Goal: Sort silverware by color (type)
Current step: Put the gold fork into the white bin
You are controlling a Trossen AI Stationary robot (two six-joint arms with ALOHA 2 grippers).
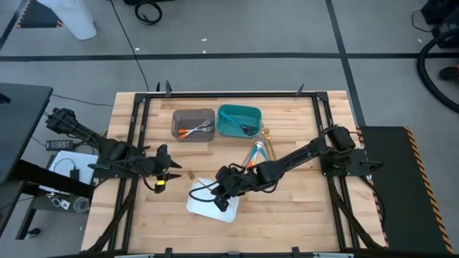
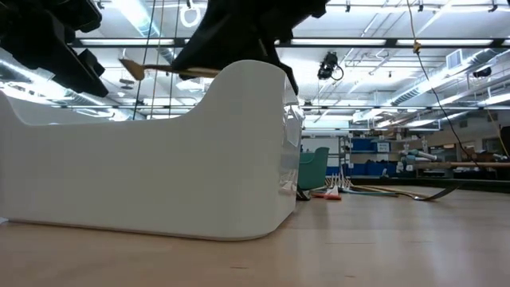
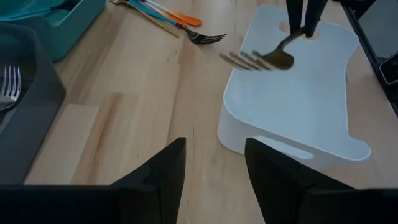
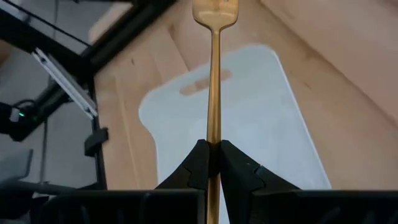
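Bright, even overhead light — ceiling strip lamps [image 2: 382,41] glare in low view. Soft faint shadows on table [image 1: 301,208]. White tray [image 2: 159,159] near lens — blurred.

Both arms are dark, near-black, built of slim jointed links with blocky housings at the joints. The left arm [image 1: 107,150] carries black cables along its links and a small yellow mark just behind its jaws. The right arm [image 1: 301,154] ends in two matte black, wedge-shaped fingers [image 4: 198,167] with smooth, angled faces.
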